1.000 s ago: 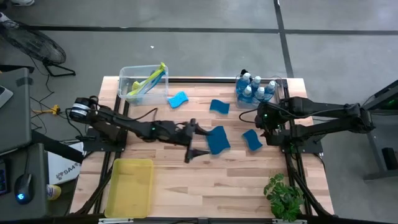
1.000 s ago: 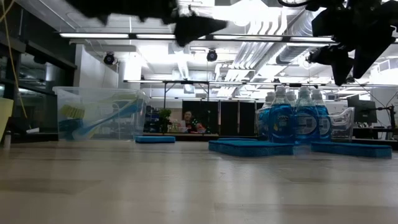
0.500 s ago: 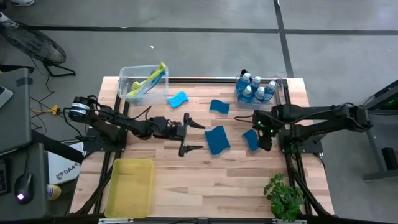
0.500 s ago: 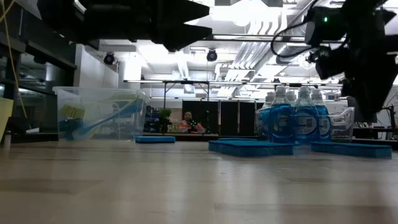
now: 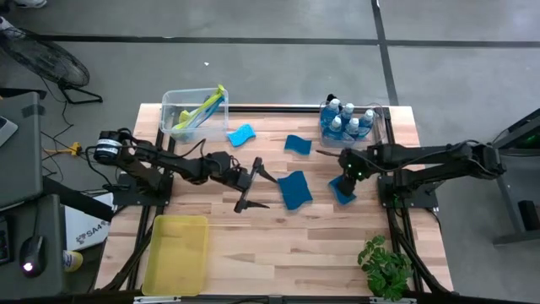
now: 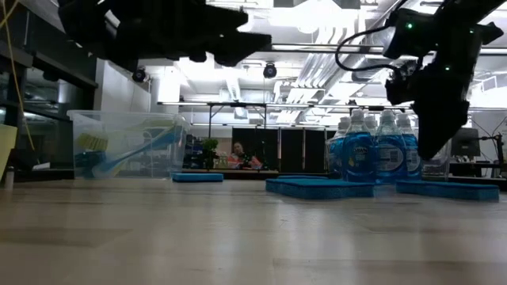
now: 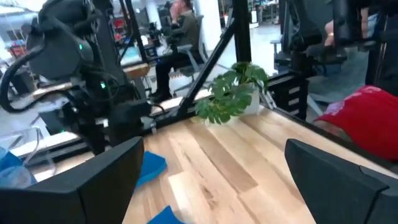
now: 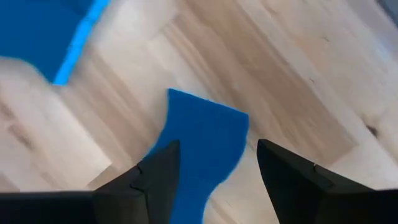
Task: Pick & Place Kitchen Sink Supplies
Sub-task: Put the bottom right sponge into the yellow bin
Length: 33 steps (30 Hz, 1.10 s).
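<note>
Several flat blue sponges lie on the wooden table: one (image 5: pixel 241 134) far left of middle, one (image 5: pixel 297 144) at the far middle, a larger one (image 5: pixel 294 190) at the centre, and one (image 5: pixel 342 192) toward the right. My right gripper (image 5: pixel 346 174) hangs open, pointing down just over that right sponge (image 8: pixel 205 149), its fingers on either side and clear of it. My left gripper (image 5: pixel 263 191) is open and level, pointing at the central sponge from its left and empty. Blue soap bottles (image 5: pixel 344 120) stand in a clear bin. Yellow-green brushes (image 5: pixel 202 108) lean in another bin.
The brush bin (image 5: pixel 173 101) is at the far left and the bottle bin (image 5: pixel 380 114) at the far right. A yellow tray (image 5: pixel 175 253) lies at the near left, and a potted plant (image 5: pixel 384 266) stands at the near right. Bare wood lies between the tray and the plant.
My right gripper has come down toward the right sponge and rolled about its own axis, staying open. My left gripper has drawn back a little toward the table's left, sunk and rolled, and is still wide open. No sponge has moved.
</note>
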{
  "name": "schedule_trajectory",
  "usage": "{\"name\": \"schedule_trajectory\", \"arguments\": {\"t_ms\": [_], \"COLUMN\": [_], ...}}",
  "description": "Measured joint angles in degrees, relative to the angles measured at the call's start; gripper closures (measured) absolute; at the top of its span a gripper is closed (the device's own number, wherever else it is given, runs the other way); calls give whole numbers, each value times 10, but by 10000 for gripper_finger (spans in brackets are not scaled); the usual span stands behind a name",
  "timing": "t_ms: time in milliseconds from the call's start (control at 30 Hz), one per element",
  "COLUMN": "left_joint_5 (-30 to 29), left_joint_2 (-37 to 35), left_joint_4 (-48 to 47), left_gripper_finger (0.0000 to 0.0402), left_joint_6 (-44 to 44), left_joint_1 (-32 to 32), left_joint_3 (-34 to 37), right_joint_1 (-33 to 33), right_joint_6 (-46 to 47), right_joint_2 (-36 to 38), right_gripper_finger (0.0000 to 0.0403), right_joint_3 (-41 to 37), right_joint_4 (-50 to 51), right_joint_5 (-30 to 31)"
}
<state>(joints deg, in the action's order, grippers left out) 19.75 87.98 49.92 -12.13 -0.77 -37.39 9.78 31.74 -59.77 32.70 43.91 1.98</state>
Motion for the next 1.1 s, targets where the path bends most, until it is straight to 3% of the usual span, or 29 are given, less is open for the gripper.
{"name": "schedule_trajectory", "arguments": {"t_ms": [300,833,967,1100], "left_joint_5": [12,17,17,17], "left_joint_2": [1,1,1,1], "left_joint_4": [-17,-21,-26,-32], "left_gripper_finger": [17,17,17,17], "left_joint_6": [-12,-11,-11,-9], "left_joint_1": [0,0,0,0], "left_joint_3": [0,0,0,-1], "right_joint_1": [0,0,0,0], "right_joint_6": [87,109,103,88], "right_joint_2": [0,1,1,1], "right_gripper_finger": [197,197,217,262], "right_joint_3": [-68,-130,-138,-139], "right_joint_4": [-47,-156,-171,-180], "right_joint_5": [0,-11,-9,-9]}}
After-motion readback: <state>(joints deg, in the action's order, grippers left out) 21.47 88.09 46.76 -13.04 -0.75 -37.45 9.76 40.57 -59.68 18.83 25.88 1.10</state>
